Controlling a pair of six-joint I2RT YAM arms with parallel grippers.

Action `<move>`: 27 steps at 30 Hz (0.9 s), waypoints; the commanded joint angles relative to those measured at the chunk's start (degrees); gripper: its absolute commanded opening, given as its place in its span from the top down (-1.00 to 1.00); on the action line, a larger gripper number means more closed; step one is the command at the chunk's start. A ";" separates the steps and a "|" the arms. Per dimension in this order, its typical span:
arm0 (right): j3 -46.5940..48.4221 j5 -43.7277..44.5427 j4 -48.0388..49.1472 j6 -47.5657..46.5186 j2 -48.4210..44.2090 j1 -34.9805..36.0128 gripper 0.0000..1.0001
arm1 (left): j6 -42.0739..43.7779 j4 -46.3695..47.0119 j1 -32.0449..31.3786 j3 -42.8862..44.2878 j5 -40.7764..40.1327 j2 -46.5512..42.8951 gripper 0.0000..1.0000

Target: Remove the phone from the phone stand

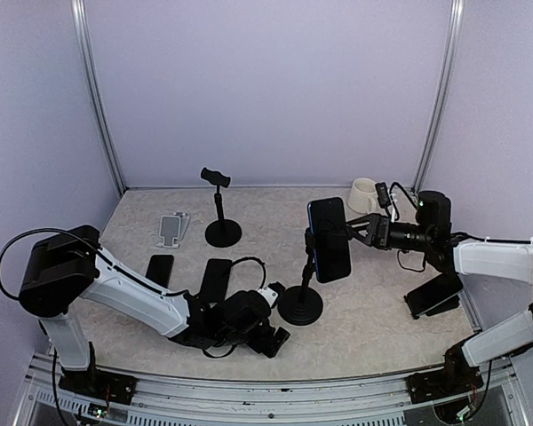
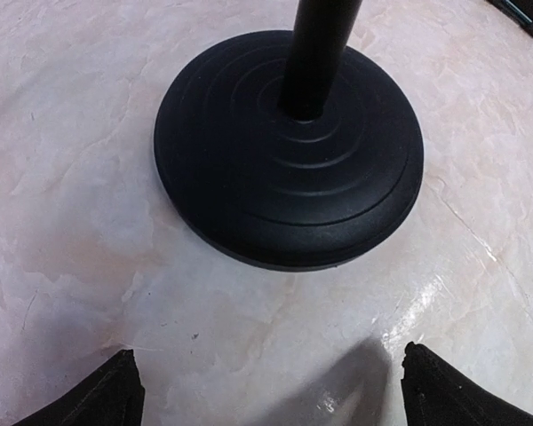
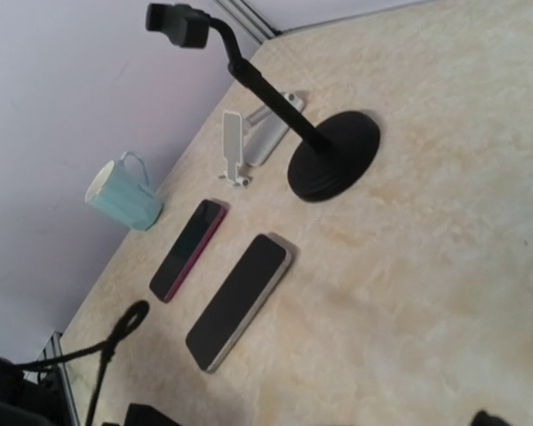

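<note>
Right gripper (image 1: pixel 349 229) wide open beside phone (image 1: pixel 330 240); left gripper (image 2: pixel 266 395) likewise

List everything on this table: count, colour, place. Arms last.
phone stand: one, black, table centre
phone: one, dark, blue-edged, clamped upright in it
empty stand: one, black, rear left-centre
folding holder: one, white, left of empty stand
red-edged phone: one, dark, flat, front left
silver-edged phone: one, dark, flat beside it
cup: one, cream, rear right
mug: one, teal, far left edge
flat device: one, black, tilted, right edge
left gripper: one, black, open, facing stand base
right gripper: one, black, open, close beside phone
</note>
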 commanded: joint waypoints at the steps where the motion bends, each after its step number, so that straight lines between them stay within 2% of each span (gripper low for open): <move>1: -1.39 -0.50 -1.49 -0.09 0.28 -0.47 -0.98 | -1.54 -1.09 -0.74 2.75 -1.64 3.12 -0.98; 9: -3.69 -0.15 -2.06 0.54 2.78 -0.19 -0.77 | -4.08 0.01 0.32 4.84 -2.52 6.57 -0.98; 16: -4.92 1.56 -3.20 0.60 7.10 1.60 -0.42 | -3.88 0.42 1.77 4.75 -1.74 6.59 -0.97; 27: -4.50 5.45 -6.19 -1.28 12.84 6.17 -0.15 | -4.51 1.06 1.40 4.28 -1.47 6.00 -0.98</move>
